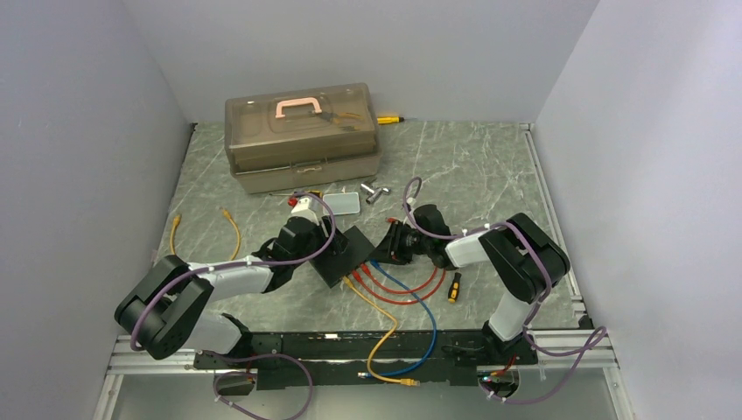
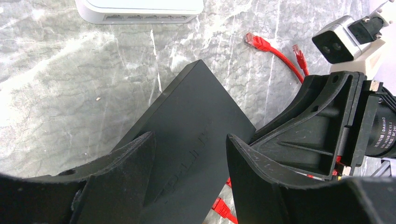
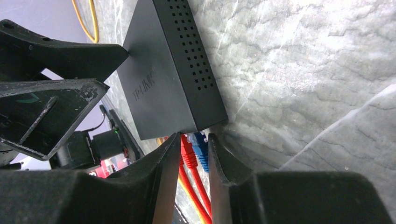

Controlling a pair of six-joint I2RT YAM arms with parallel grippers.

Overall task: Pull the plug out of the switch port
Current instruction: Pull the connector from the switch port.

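Observation:
The matte-black switch point(image 1: 346, 255) lies in the middle of the table, and also shows in the left wrist view point(image 2: 196, 107) and the right wrist view point(image 3: 163, 79). Red, blue and yellow cables point(image 1: 398, 293) run from its near edge. My left gripper point(image 1: 324, 248) is open, its fingers point(image 2: 135, 158) spread over the switch's top face. My right gripper point(image 1: 383, 254) sits at the port edge. Its jaws point(image 3: 194, 136) are slightly open round a red plug point(image 3: 187, 151) and a blue plug point(image 3: 201, 149), both still at the switch.
A translucent brown toolbox point(image 1: 302, 136) stands at the back. In front of it are a white network switch and small metal parts point(image 1: 374, 191). Loose yellow cables point(image 1: 232, 229) lie on the left, and a screwdriver point(image 1: 454, 286) on the right. Loose red plugs point(image 2: 259, 43) lie beyond the switch.

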